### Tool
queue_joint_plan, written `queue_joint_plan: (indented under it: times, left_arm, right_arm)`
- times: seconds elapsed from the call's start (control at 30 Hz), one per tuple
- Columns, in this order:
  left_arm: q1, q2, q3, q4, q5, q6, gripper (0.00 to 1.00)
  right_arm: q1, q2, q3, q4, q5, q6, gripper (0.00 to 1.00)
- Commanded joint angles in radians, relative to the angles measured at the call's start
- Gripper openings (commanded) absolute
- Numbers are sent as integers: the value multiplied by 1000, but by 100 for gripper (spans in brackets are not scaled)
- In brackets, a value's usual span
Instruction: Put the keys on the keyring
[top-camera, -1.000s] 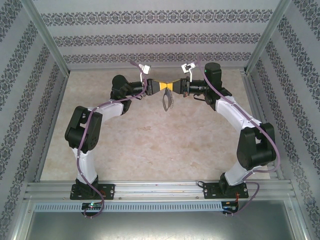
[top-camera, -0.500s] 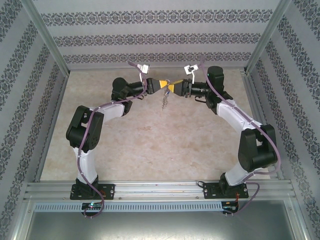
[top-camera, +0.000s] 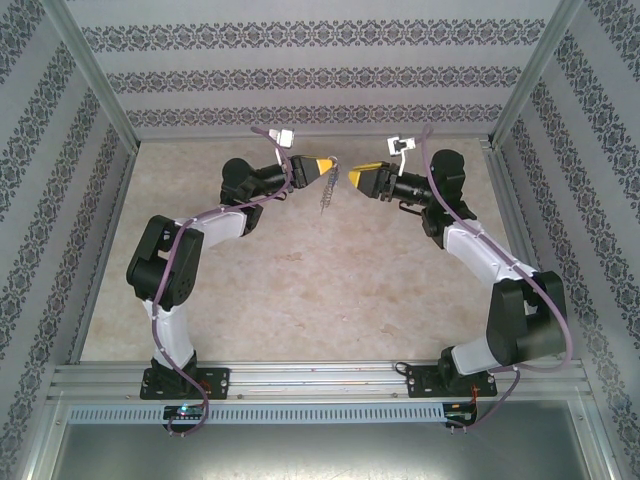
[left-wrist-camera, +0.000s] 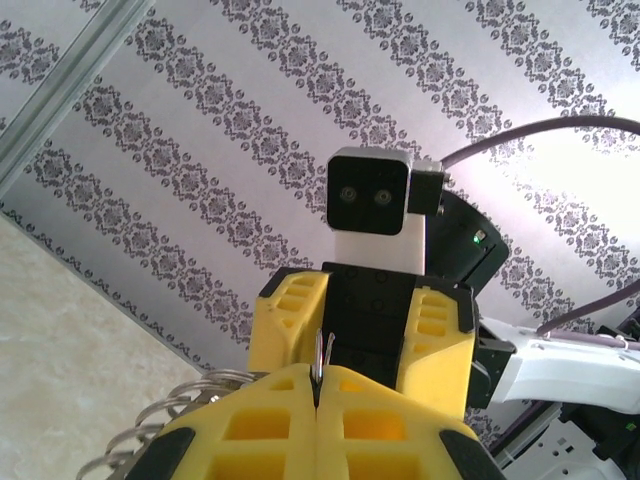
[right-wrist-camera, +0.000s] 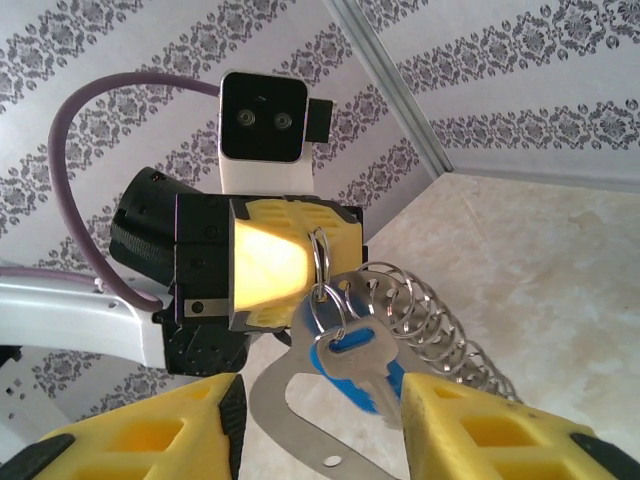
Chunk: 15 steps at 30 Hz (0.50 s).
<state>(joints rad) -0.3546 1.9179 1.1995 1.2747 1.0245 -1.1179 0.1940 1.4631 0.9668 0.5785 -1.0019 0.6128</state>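
Looks like you're not done yet: your left claw (top-camera: 329, 164) is pinched tight on the small ring (right-wrist-camera: 319, 258) with the key (right-wrist-camera: 352, 362) and grey loop (right-wrist-camera: 285, 415) dangling off it mid-air, right claw (top-camera: 352, 176) spread open nearby, with more to do at the ring before set-down

Top external: mounted high, behind the arm bases. Looks down and forward over the desk (top-camera: 300, 300) to the patterned back wall. Far off; both arms seen whole.

Left wrist: rides on the left gripper (left-wrist-camera: 317, 385), sighting along its own yellow fingers. Tilted up, facing the right gripper (left-wrist-camera: 365, 320) head-on, wallpaper behind. Very close.

Right wrist: the mirror case. Looks past the right gripper (right-wrist-camera: 320, 420) at the left gripper (right-wrist-camera: 305, 265), very close.

Shared: the gap between the grippers above the desk's far middle. Each wrist view takes in the other's camera block. The keyring (right-wrist-camera: 285, 410) hanging there shows from overhead too (top-camera: 325, 195).
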Motion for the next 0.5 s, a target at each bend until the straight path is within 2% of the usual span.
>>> queue_joint_plan:
  times: [0.0,0.27,0.4,0.47]
  left_arm:
    - [-9,-37,0,100,-20,6,0]
    - [-14,-49,-6,79,-23,24,0]
    - [-14,-49,-3,74,-23,28,0]
    - [-14,-48,0,71,-23,28,0]
  right_arm:
    - [20,25,-14,161,25,74,46]
    - [57,102,20,267,13,144,45]
    - [64,132,22,301,5,168,41]
    - [64,141,21,313,2,177,35]
